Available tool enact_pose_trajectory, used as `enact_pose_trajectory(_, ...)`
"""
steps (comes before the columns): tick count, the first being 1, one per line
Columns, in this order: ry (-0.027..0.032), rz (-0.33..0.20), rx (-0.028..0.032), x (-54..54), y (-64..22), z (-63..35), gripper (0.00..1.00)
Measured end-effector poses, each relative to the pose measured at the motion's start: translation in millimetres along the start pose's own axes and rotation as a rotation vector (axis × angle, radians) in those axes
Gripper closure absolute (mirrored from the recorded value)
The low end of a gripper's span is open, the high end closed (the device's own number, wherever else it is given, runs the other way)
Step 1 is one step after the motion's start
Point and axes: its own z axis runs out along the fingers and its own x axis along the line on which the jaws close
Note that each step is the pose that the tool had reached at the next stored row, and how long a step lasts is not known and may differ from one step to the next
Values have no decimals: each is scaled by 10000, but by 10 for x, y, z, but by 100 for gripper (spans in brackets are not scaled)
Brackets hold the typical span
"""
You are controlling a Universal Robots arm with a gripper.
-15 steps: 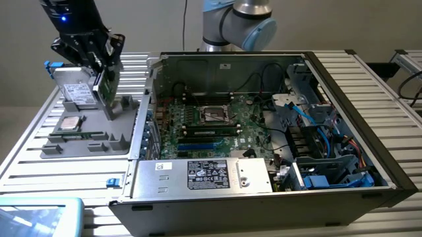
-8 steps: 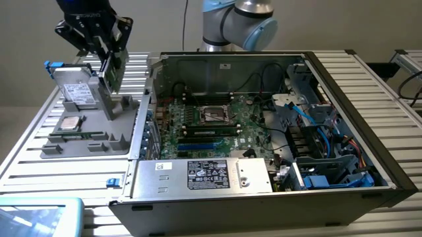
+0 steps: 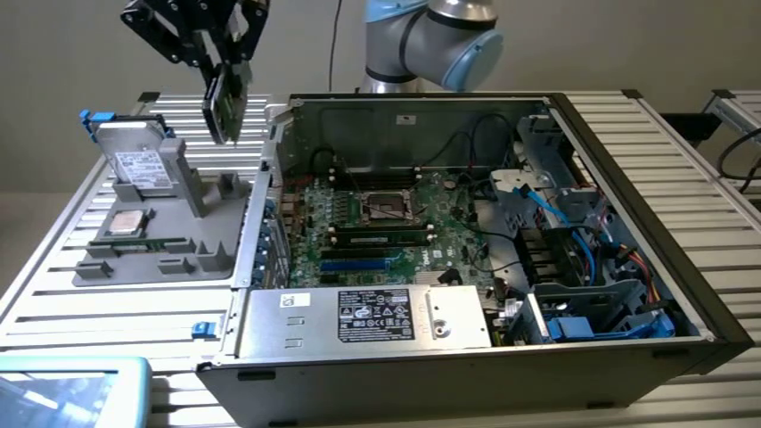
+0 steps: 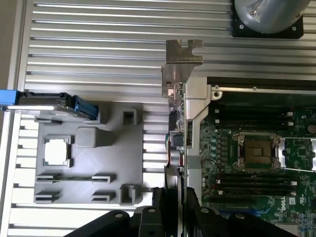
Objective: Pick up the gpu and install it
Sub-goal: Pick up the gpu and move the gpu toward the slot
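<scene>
Tabletop (image 3: 666, 143): ribbed metal; it carries the open case and the grey tray beside it.
Case (image 3: 452, 383): lid off, motherboard (image 3: 393, 223) exposed.
Tray (image 3: 220, 227): on the exterior view's left of the case, with a hard drive (image 3: 141, 165) standing in it.
Pincer (image 3: 226, 69): narrowed onto the gpu's upper end, high over the tray's case-side edge.
Gpu (image 3: 224, 111): hanging upright in the air, clear of tray and case.
Handling: likely light and stiff but fragile; best clamped flat across board and cooler, away from the connector edge.
Bracket (image 4: 180, 64): thin silver, probably bends easily; a poor place to hold.
</scene>
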Motion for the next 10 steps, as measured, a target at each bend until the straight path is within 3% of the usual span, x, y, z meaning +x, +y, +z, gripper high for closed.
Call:
enact_pose_trajectory(5,50,5,0,-228,-16,-51,72)
enact_pose_trajectory(10,162,17,-3,-444,-48,-49,72)
